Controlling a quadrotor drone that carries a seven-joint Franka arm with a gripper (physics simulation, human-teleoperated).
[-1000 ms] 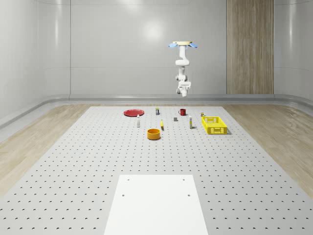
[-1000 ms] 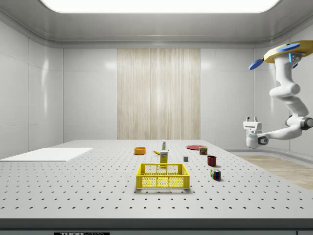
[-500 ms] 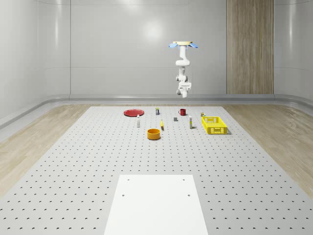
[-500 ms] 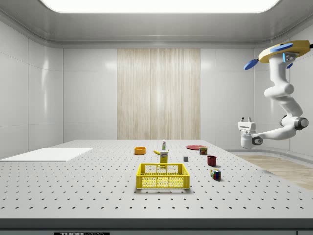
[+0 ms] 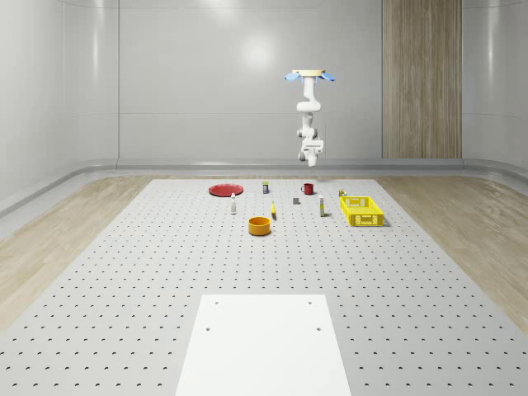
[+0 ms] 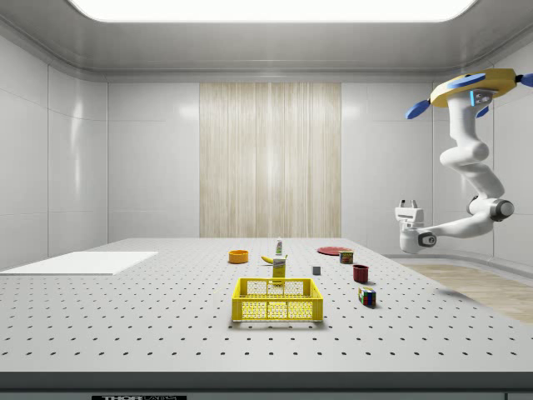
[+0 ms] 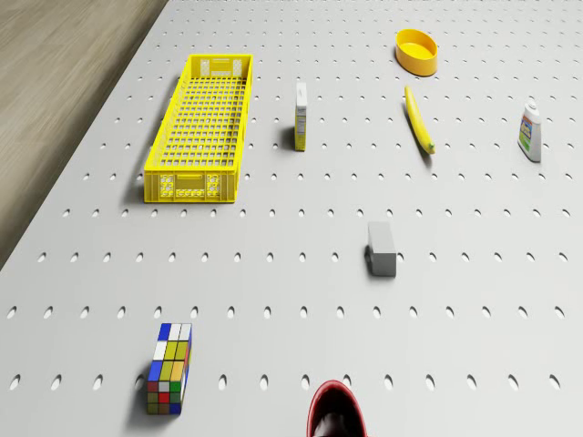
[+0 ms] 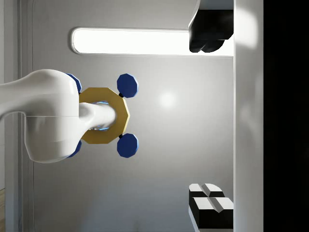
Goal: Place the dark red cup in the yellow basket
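Cup (image 6: 361, 272) stands on the table (image 6: 125, 333), mouth up and long axis vertical. It lies at about 2 o'clock from the basket (image 6: 277, 310) in the side view and well apart from it. Which way its handle points is too small to tell.

I judge it stiff, light and smooth-walled, so fairly slippery. A pinch over the rim, one finger inside and one outside, looks safer than a squeeze across the round body.

Reading the side view from the left, the basket comes first. The cup follows, with a cube (image 6: 367, 296) near it at 5 o'clock. The gripper (image 6: 408, 203) hangs high in the air at about 1 o'clock from the cup. It points up, its fingers spread wide, and it holds nothing. The drone (image 6: 470, 86) hovers higher again at 1 o'clock, out over the table's edge.
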